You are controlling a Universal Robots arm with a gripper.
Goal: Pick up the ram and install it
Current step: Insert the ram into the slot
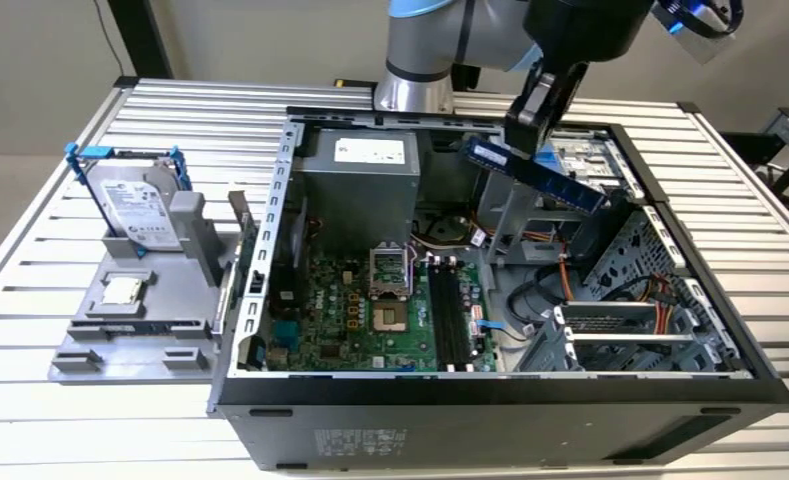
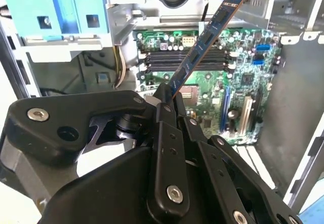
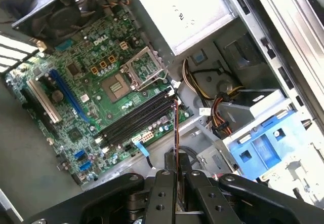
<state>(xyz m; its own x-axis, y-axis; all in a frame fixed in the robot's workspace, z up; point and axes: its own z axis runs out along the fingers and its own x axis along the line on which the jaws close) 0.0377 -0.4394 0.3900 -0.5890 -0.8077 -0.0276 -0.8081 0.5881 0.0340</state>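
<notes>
While the pincer [image 1: 518,138] grips it, the ram [image 1: 544,173] slants

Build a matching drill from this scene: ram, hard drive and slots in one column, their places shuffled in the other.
Things:
1. ram
2. hard drive
3. slots

Places:
A. standing in the grey holder outside the case
B. on the green board inside the case
C. in the shut gripper, tilted above the open case

Pairs: 1-C; 2-A; 3-B
</notes>
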